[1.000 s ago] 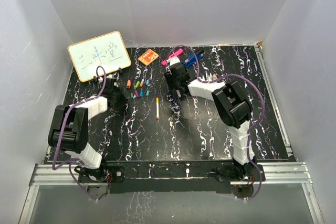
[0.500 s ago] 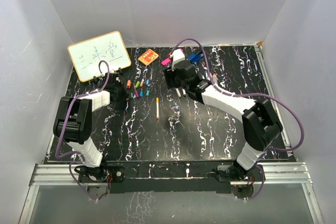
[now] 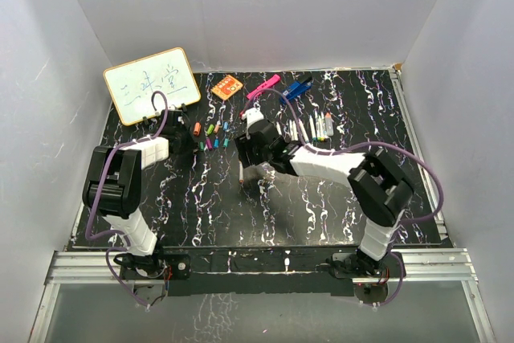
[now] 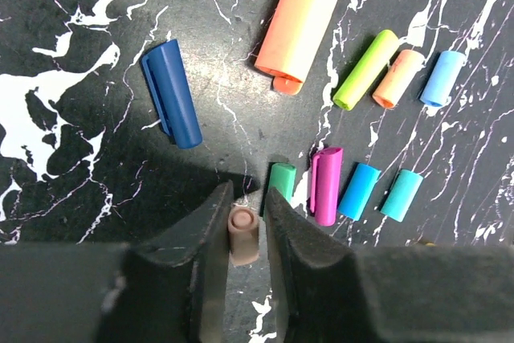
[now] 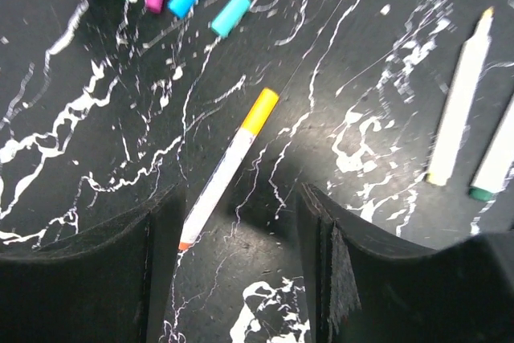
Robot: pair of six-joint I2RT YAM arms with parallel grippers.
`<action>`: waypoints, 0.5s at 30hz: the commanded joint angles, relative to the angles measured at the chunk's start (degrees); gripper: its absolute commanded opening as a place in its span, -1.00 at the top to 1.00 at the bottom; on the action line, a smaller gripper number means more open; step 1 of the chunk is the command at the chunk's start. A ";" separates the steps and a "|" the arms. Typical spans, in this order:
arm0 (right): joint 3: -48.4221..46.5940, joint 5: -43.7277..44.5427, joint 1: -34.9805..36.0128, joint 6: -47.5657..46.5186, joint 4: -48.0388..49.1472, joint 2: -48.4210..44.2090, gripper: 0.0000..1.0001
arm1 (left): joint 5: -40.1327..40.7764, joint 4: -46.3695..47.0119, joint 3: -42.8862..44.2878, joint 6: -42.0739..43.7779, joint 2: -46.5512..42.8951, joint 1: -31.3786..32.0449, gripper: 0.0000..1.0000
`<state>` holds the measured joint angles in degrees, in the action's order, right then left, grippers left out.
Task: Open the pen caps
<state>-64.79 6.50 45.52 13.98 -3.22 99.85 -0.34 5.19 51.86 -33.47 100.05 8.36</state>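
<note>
Black marbled counter (image 3: 337, 198). Loose caps (image 4: 359, 190) in orange, blue, green, pink and teal lie clustered toward the far left corner, near a whiteboard (image 3: 152, 84). Left gripper (image 4: 246, 202) sits low at the cluster's near side, its jaws standing narrowly either side of a small brown cap (image 4: 243, 238); whether they pinch it cannot be told. Right gripper (image 5: 241, 198) is near the counter's middle, jaws spread, straddling a white pen (image 5: 225, 173) that lies flat with its yellow cap (image 5: 260, 112) on. Uncapped pens (image 5: 462, 102) lie toward the far edge, right of centre.
</note>
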 commanded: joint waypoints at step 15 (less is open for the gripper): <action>-7.39 3.22 3.51 4.52 -0.98 10.95 -0.11 | 4.60 -7.23 2.61 0.47 -11.16 -0.27 0.31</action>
<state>-67.99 7.22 48.71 17.19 -4.60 109.60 1.39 0.64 52.90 -33.19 97.67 8.36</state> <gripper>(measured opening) 0.551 0.341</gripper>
